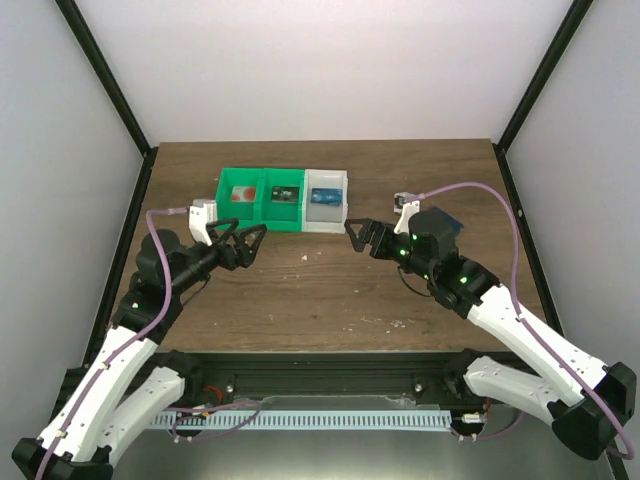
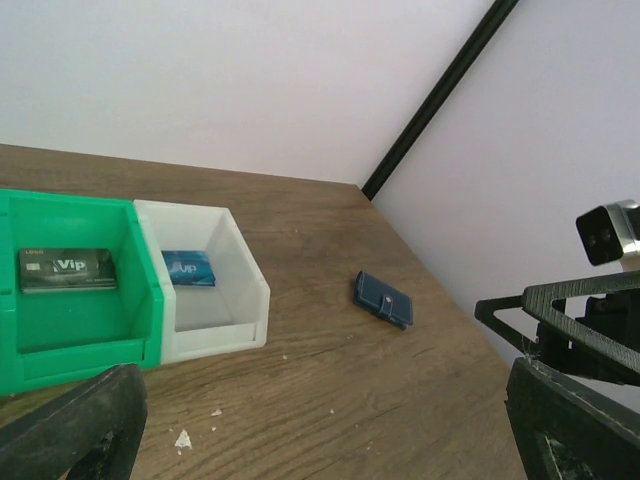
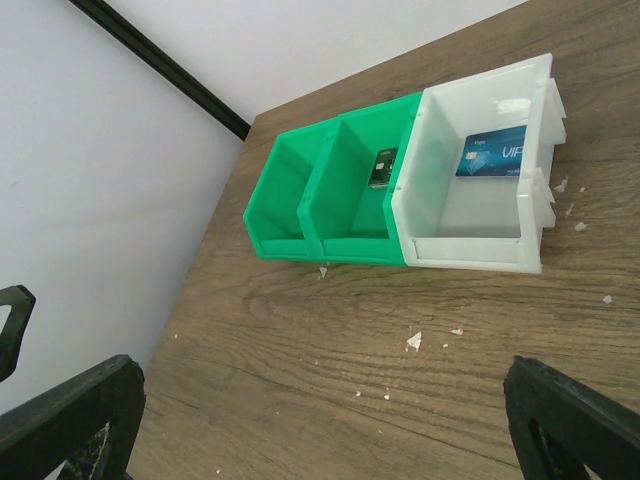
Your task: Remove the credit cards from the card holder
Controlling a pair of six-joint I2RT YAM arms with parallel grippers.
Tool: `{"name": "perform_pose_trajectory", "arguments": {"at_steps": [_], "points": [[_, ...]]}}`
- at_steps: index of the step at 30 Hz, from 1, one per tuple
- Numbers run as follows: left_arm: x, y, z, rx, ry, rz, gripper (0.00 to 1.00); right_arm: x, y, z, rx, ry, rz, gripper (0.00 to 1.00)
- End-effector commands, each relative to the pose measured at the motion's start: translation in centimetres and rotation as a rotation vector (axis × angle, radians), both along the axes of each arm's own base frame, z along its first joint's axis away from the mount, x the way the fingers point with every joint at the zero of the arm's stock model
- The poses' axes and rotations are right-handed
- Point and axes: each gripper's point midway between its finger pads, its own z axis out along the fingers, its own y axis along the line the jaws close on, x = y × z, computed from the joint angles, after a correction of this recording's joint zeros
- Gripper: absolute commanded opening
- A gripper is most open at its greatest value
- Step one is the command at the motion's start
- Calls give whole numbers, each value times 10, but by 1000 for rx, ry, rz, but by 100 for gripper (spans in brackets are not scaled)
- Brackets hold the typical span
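The card holder [image 2: 383, 298] is a flat dark navy wallet, snapped shut, lying on the table right of the bins. In the top view it [image 1: 450, 220] shows only partly behind my right arm. A whitish card with a red spot [image 1: 238, 196] lies in the leftmost green compartment. My left gripper [image 1: 250, 240] hangs open and empty just in front of the green bin; in the left wrist view [image 2: 320, 440] its jaws stand wide apart. My right gripper [image 1: 360, 238] is open and empty in front of the white bin, with its jaws wide apart in the right wrist view [image 3: 320, 430].
A green two-compartment bin [image 1: 262, 214] and a white bin [image 1: 327, 222] stand side by side at the back. A dark VIP card [image 2: 67, 268] lies in the green bin and a blue VIP card [image 2: 188, 268] in the white bin. Small white crumbs [image 3: 413, 341] dot the wood.
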Motion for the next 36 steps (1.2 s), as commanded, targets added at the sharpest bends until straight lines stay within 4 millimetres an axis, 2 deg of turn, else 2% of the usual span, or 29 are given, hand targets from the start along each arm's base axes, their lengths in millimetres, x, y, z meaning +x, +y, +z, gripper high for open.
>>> {"name": "perform_pose_trajectory", "arguments": {"at_steps": [1, 7, 12, 16, 20, 23, 26, 30, 34, 36], "points": [[-1, 3, 9, 2, -41, 14, 100, -1, 3, 2, 20, -10, 8, 100], [-1, 1, 12, -14, -64, 4, 100, 13, -5, 5, -19, -67, -60, 100], [-4, -7, 10, -39, -75, -38, 100, 49, -27, -5, -151, -72, -262, 100], [-7, -16, 5, -8, -88, -76, 99, 84, -45, -28, -296, -62, -346, 100], [-11, -24, 3, 69, -128, -122, 98, 124, -81, -62, -434, 20, -454, 100], [-10, -19, 3, 115, -149, -82, 97, 149, -107, -87, -522, 83, -519, 100], [-4, -13, -8, 153, -140, -24, 96, 170, -131, -108, -587, 155, -568, 100], [-8, -17, -16, 152, -138, -51, 96, 192, -167, -132, -668, 225, -638, 98], [-8, -12, -20, 182, -137, -31, 95, 206, -200, -149, -702, 263, -685, 88], [-10, -13, -18, 177, -148, -35, 95, 210, -218, -165, -706, 314, -706, 85]]}}
